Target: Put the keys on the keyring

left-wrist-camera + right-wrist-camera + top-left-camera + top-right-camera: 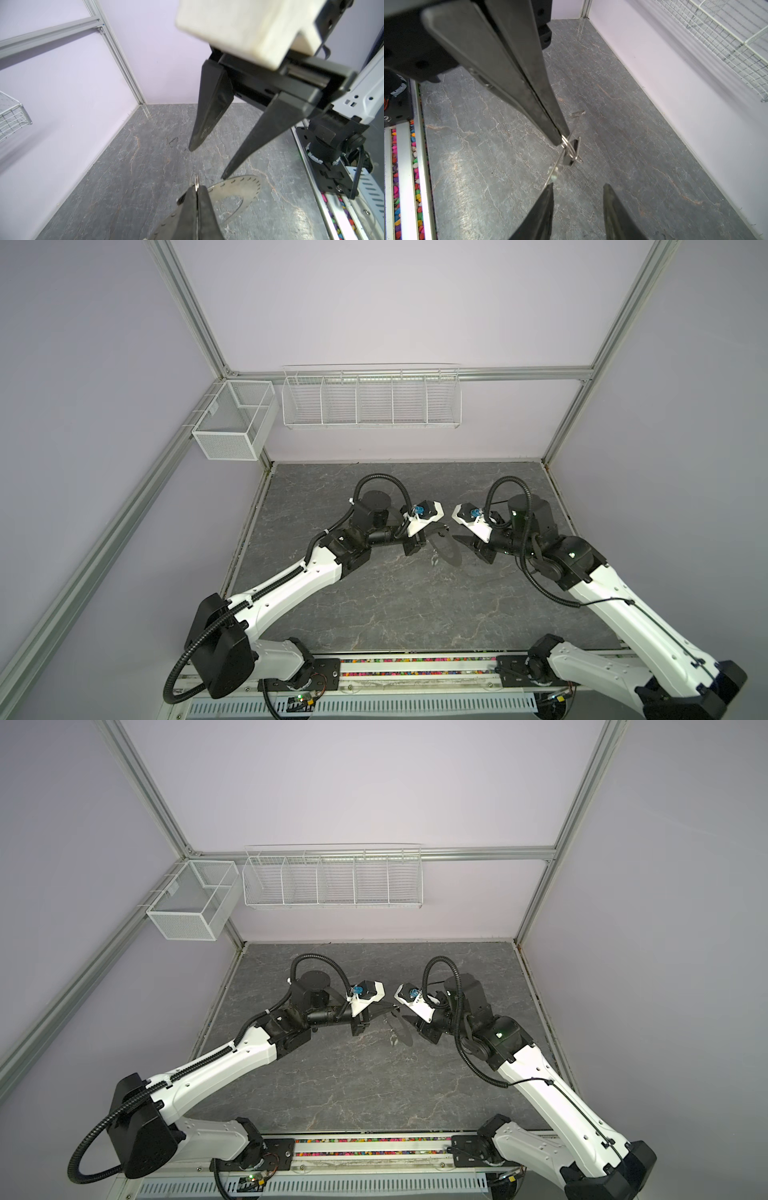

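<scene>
In both top views the flat grey metal disc keyring (448, 551) (401, 1031) hangs above the grey marbled table (374, 605), between the left gripper (441, 528) and the right gripper (460, 540).

Left wrist view: the left gripper (196, 194) pinches the keyring's wire loop (196, 182). The right gripper (207, 162) stands parted and empty.

Right wrist view: a small dark piece (572, 153) hangs at that loop.

Grey marbled tabletop (374, 605); white mesh basket (226, 443) and divided wire rack (372, 404) on lilac walls (374, 302); coloured pebbles (415, 660) along front
</scene>
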`<state>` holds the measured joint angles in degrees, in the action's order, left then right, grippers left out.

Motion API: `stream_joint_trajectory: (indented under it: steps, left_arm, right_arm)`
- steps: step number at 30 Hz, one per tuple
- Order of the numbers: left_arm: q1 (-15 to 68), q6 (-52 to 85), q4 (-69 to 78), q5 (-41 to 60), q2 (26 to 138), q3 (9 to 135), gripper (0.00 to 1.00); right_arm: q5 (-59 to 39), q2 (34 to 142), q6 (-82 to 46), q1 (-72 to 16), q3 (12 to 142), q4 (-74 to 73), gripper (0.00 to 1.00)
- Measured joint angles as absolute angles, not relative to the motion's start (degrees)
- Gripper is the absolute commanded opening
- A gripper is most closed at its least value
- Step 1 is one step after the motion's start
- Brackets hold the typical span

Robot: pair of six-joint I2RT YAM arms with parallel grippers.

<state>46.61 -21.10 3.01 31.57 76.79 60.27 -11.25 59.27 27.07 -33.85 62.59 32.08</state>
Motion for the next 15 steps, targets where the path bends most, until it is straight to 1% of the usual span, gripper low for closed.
stream_joint_trajectory:
  steps: [4, 9, 15]
  left_arm:
    - [46.61, -16.78, 10.31, 31.55, 76.66, 57.84, 0.0]
    - [46.5, -14.0, 15.38, 31.31, 76.66, 57.25, 0.0]
    - [46.48, -12.4, 18.7, 30.98, 76.66, 57.23, 0.0]
  right_arm:
    - [-12.34, 61.17, 25.63, -33.82, 62.54, 30.52, 0.4]
    - [-13.45, 62.54, 23.99, -33.82, 62.54, 27.7, 0.38]
    - [-13.41, 62.72, 22.37, -33.82, 62.54, 23.31, 0.32]
